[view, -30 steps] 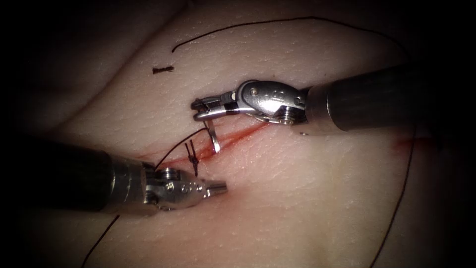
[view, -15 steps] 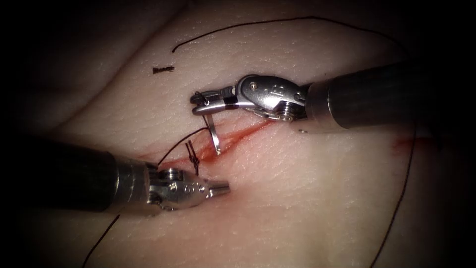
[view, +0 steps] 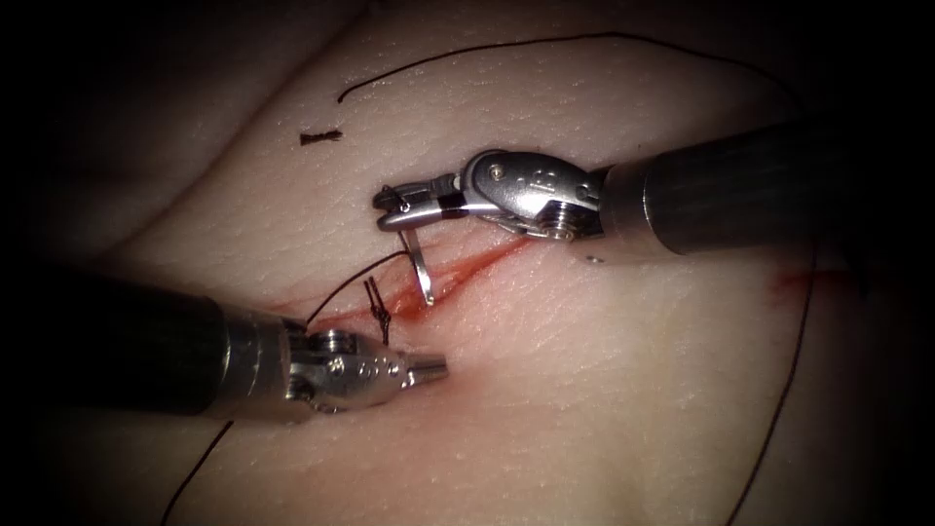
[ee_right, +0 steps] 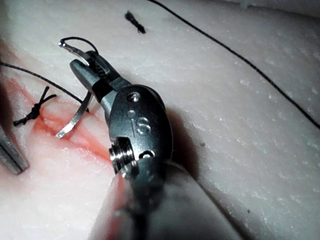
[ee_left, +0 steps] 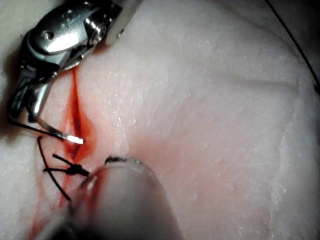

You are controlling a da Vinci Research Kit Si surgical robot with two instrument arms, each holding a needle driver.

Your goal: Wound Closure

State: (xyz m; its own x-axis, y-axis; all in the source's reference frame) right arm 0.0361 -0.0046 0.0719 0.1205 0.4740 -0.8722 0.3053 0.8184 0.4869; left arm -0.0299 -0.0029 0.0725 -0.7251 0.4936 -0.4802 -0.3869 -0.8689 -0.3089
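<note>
Needle point(view: 420, 270): thin, stiff, slippery; clenched near its tail by right tool point(view: 404, 206), point probably in tissue at cut's edge. Left tool point(view: 429, 368) fingers closed, seemingly empty. Best gripped mid-curve.

Endoscope above-front; wrist cams v. close; all share cut point(view: 458, 273).

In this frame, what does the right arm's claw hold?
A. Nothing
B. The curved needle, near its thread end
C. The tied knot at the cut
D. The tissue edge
B: the right claw is shut on the needle near its thread end, the point out of sight in the tissue at the cut's edge.
</note>
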